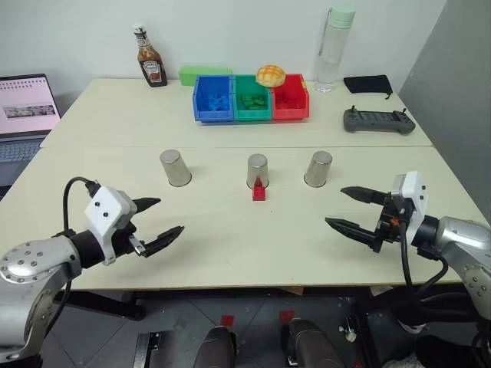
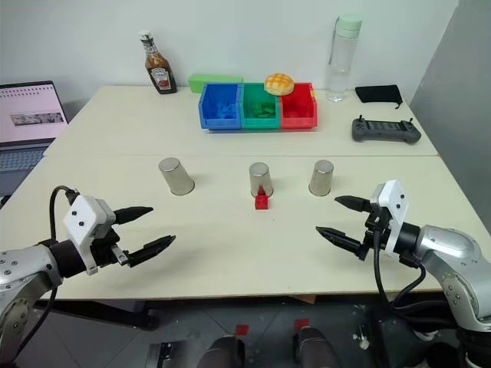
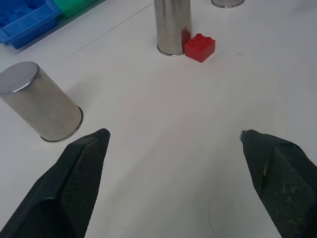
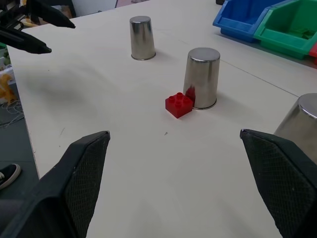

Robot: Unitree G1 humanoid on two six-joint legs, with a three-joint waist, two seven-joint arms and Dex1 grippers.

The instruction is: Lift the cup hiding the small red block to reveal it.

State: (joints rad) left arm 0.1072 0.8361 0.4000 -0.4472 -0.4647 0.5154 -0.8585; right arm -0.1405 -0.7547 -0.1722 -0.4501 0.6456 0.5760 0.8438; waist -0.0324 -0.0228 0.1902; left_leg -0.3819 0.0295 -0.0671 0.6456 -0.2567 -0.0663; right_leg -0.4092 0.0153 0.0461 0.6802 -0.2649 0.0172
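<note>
Both grippers (image 1: pixel 157 218) (image 1: pixel 351 208) wide apart, empty.

The laptop (image 1: pixel 27 115) is cut by the picture's edge, and the words on its screen are too small to read.

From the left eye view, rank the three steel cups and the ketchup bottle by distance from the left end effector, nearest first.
1. Left cup, closest to the left end effector.
2. Middle cup, beside the red block.
3. Right cup, across the table.
4. Ketchup bottle, far edge.
</note>
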